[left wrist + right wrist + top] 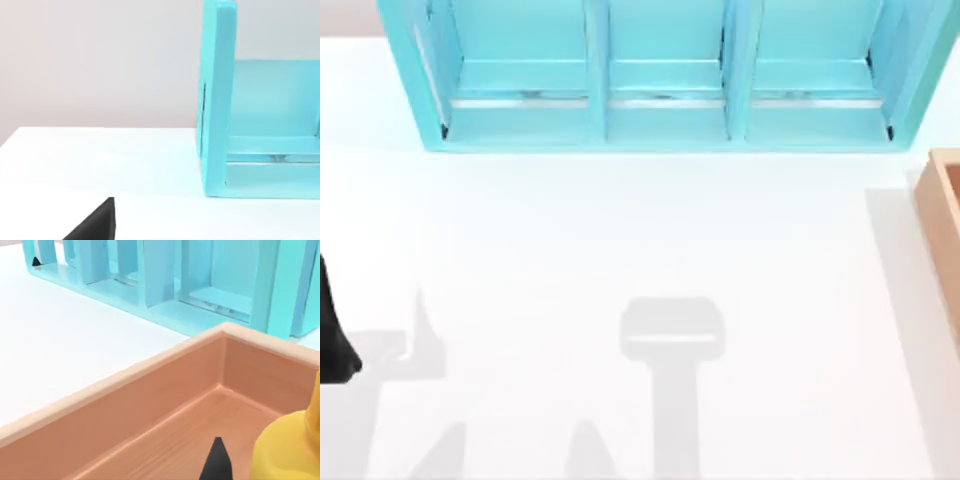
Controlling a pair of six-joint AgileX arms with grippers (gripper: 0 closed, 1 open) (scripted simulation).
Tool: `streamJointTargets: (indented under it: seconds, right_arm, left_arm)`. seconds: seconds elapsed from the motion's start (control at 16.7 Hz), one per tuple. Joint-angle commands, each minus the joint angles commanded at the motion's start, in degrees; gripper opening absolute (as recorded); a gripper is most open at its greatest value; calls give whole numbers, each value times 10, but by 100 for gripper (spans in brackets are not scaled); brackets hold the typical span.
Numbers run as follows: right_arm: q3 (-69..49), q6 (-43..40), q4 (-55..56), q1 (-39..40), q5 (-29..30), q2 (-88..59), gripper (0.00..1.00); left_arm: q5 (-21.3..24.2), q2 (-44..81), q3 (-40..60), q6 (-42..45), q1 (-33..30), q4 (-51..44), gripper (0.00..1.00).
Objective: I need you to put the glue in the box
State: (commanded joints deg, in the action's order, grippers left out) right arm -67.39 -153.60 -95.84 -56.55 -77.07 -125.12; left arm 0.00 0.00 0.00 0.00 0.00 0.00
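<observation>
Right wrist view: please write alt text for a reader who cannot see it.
A small orange-yellow glue bottle sits low over the inside of a tan, thick-walled wooden box, beside a dark gripper fingertip. Behind the box, a teal shelf unit with compartments stands on the white table.

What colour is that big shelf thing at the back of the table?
The shelf unit is light teal all over, with three compartments. The top view shows it best.

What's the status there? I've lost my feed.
Right gripper over the box, the glue right beside it. Left arm parked at the table's left edge. Nothing in the way inside the box.
</observation>
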Motion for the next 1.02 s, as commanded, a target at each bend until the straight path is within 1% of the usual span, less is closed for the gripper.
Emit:
streamJointTargets:
  seconds: [0.18,0.42,0.6,1.02]
  right_arm:
    - [4,29,35,-2,-2,10,0]
    - [24,130,150,1,-7,40,0]
    - [49,237,267,10,-12,68,0]
    - [129,517,565,54,-37,116,0]
  left_arm:
    - [0,0,0,0,0,0,100]
    - [0,0,0,0,0,0,100]
    - [0,0,0,0,0,0,100]
    - [0,0,0,0,0,0,100]
